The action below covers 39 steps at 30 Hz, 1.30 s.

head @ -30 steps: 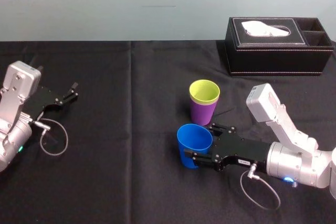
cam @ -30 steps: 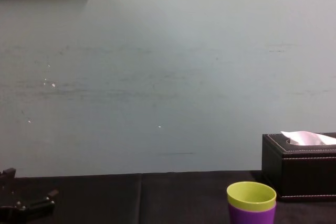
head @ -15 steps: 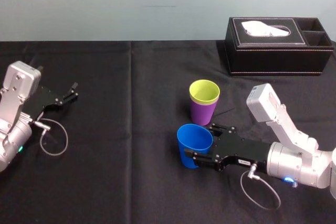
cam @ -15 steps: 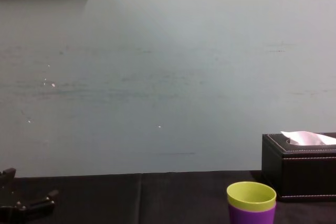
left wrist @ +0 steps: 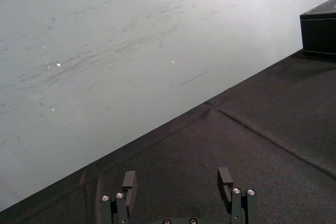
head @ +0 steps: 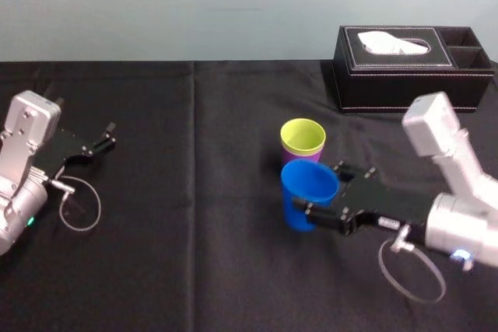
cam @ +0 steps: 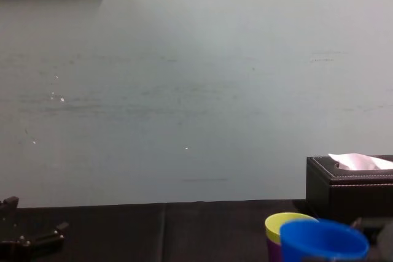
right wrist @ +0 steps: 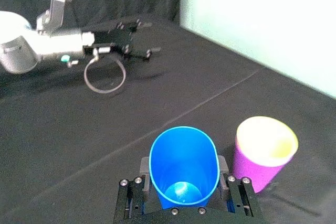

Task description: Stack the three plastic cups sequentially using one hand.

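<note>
The yellow-green cup (head: 303, 136) sits nested inside the purple cup (right wrist: 252, 169), both upright at the middle of the black table (head: 194, 254). My right gripper (head: 320, 190) is shut on the blue cup (head: 309, 194), with one finger on each side of its wall. It holds the cup upright, close in front of the nested pair and partly covering the purple cup. The blue cup (right wrist: 184, 166) shows its open mouth in the right wrist view, and its rim (cam: 323, 240) stands just in front of the yellow-green rim (cam: 284, 224). My left gripper (head: 103, 137) rests open at the far left.
A black tissue box (head: 412, 68) with a white tissue stands at the back right, behind the cups. The left gripper (left wrist: 177, 178) holds nothing, with bare black cloth ahead of it. A grey cable loop (head: 78, 206) lies beside the left arm.
My right gripper has carried the blue cup up and to the right, from the table's near middle to just in front of the nested pair. The left arm has not moved.
</note>
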Available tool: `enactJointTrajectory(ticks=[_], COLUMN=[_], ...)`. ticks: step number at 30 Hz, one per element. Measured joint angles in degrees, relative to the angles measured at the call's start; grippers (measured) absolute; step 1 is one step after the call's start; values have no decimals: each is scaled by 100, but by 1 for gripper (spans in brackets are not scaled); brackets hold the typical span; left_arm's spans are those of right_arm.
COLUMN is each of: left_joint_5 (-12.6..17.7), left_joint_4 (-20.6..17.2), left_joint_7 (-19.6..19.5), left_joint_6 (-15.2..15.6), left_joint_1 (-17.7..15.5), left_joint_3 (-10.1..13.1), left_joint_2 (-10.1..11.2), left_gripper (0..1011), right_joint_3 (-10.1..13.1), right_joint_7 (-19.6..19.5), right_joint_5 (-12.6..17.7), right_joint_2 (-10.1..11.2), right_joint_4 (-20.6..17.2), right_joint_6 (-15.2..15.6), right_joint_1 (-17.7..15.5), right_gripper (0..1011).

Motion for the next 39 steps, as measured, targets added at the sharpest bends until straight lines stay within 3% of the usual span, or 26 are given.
enactJointTrajectory(ticks=[7, 14, 24, 39], left_joint_5=[0, 0, 0, 0], left_joint_4=[0, 0, 0, 0], left_joint_7=[0, 0, 0, 0], left_joint_6=[0, 0, 0, 0], left_joint_1=[0, 0, 0, 0], left_joint_3=[0, 0, 0, 0], left_joint_2=[0, 0, 0, 0], left_gripper=[1011, 1011, 1011, 1011], right_joint_3=[378, 457, 209, -229], right_joint_7=[-298, -449, -478, -360], right_joint_5=[239, 335, 319, 207], right_joint_2=[183, 168, -34, -344], right_joint_4=[-362, -297, 82, 660], right_joint_6=[211, 485, 726, 795], right_joint_1=[-61, 294, 1001, 1620], right_gripper=[716, 716, 715, 716])
